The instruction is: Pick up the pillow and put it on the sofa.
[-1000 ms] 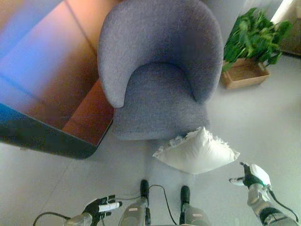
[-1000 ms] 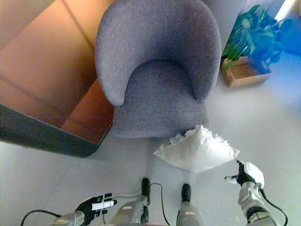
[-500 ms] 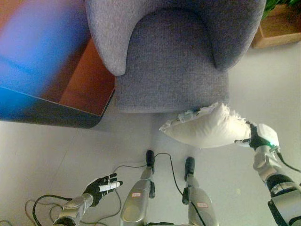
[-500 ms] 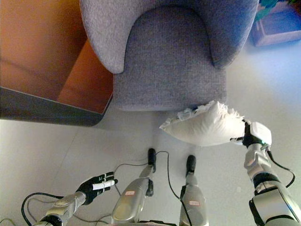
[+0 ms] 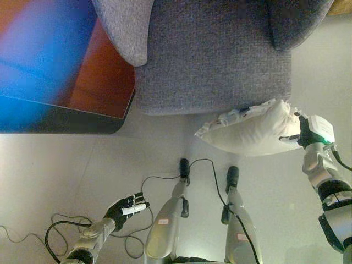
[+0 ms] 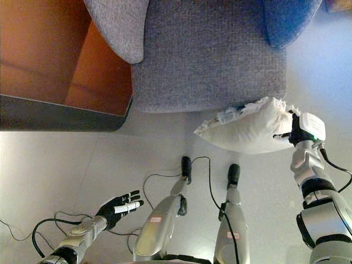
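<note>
A white pillow (image 5: 250,129) with frilled edges sits on the pale floor against the front of the grey sofa chair (image 5: 212,55). Its right end is tipped up. My right hand (image 5: 308,132) is at the pillow's right end, with dark fingers open against that corner. The same open hand shows in the right eye view (image 6: 300,129). My left hand (image 5: 127,206) hangs low at the lower left, open and empty, well away from the pillow.
A low brown table (image 5: 104,88) with a dark rim stands to the left of the sofa chair. Pale floor (image 5: 66,165) spreads in front of both.
The camera has tilted down and moved closer. My right hand has gone from apart from the pillow to its right end. The left hand stays low.
</note>
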You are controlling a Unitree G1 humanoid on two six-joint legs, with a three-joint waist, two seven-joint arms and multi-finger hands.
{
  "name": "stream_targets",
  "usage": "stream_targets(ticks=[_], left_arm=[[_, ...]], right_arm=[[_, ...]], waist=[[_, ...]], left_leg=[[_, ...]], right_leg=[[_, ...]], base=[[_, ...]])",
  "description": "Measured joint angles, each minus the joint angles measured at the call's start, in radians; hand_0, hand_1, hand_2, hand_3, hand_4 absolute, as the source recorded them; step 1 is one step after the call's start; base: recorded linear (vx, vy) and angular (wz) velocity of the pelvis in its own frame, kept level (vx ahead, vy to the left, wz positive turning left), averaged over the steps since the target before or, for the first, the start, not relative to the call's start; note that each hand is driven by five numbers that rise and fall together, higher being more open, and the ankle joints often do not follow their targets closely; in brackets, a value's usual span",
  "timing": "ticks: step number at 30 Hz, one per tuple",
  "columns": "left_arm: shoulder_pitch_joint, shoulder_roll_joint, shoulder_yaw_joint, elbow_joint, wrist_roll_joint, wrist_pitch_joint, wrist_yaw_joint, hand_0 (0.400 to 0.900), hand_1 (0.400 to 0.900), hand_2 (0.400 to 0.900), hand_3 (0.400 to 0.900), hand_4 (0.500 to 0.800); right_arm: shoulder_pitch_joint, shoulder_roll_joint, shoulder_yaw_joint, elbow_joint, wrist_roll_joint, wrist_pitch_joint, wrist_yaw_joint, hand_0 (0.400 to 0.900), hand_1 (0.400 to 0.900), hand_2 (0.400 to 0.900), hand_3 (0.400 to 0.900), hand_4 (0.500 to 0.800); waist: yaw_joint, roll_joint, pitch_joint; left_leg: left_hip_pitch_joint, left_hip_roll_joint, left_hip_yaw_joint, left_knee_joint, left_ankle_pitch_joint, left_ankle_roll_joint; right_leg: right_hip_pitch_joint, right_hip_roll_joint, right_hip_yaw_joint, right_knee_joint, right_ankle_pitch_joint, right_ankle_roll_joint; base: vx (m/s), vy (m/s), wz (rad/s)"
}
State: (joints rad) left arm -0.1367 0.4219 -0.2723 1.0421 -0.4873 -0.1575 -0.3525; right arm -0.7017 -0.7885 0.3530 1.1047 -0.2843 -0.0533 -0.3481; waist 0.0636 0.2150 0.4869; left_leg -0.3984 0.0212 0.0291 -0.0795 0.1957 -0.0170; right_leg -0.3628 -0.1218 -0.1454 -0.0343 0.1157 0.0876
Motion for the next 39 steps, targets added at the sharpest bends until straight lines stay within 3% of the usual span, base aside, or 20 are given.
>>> stream_targets(ticks=[18, 19, 20, 27, 39], left_arm=[[0.001, -0.029, -0.043, -0.037, -0.077, -0.019, 0.04, 0.9, 0.9, 0.9, 0.9, 0.8], [0.001, -0.029, -0.043, -0.037, -0.077, -0.02, 0.041, 0.9, 0.9, 0.9, 0.9, 0.8], [0.001, -0.029, -0.043, -0.037, -0.077, -0.021, 0.045, 0.9, 0.9, 0.9, 0.9, 0.8], [0.001, -0.029, -0.047, -0.041, -0.078, -0.021, 0.056, 0.9, 0.9, 0.9, 0.9, 0.8], [0.007, -0.029, -0.058, -0.074, -0.078, -0.041, 0.056, 0.9, 0.9, 0.9, 0.9, 0.8]], right_arm=[[-0.192, -0.037, 0.049, -0.038, 0.071, 0.06, 0.063, 0.9, 0.9, 0.9, 0.9, 0.8], [-0.199, -0.037, 0.053, -0.037, 0.086, 0.066, 0.073, 0.792, 0.792, 0.792, 0.792, 0.735], [-0.203, -0.038, 0.058, -0.038, 0.096, 0.067, 0.087, 0.4, 0.4, 0.4, 0.4, 0.5], [-0.249, -0.06, 0.078, -0.047, 0.125, 0.064, 0.202, 0.4, 0.4, 0.4, 0.4, 0.5], [-0.252, -0.066, 0.11, -0.047, 0.134, 0.042, 0.232, 0.4, 0.4, 0.4, 0.4, 0.5]], waist=[[0.027, 0.002, -0.001], [0.026, 0.002, -0.001], [0.027, 0.002, -0.001], [0.032, 0.003, -0.002], [0.062, 0.003, -0.002]], left_leg=[[-0.14, -0.034, 0.003, 0.0, 0.046, 0.024], [-0.144, -0.035, 0.003, 0.0, 0.049, 0.027], [-0.146, -0.035, 0.003, 0.0, 0.052, 0.028], [-0.18, -0.037, 0.004, 0.0, 0.067, 0.018], [-0.182, -0.034, 0.013, 0.0, 0.076, 0.023]], right_leg=[[-0.228, -0.047, 0.034, 0.159, -0.027, 0.032], [-0.236, -0.049, 0.036, 0.168, -0.029, 0.033], [-0.242, -0.05, 0.037, 0.175, -0.03, 0.033], [-0.32, -0.055, 0.048, 0.261, -0.053, 0.025], [-0.34, -0.053, 0.058, 0.292, -0.063, 0.02]], base=[[0.0, 0.014, -0.01], [0.0, 0.0, 0.0], [0.0, 0.0, 0.0], [-0.01, 0.008, -0.03], [-0.01, 0.006, -0.04]])
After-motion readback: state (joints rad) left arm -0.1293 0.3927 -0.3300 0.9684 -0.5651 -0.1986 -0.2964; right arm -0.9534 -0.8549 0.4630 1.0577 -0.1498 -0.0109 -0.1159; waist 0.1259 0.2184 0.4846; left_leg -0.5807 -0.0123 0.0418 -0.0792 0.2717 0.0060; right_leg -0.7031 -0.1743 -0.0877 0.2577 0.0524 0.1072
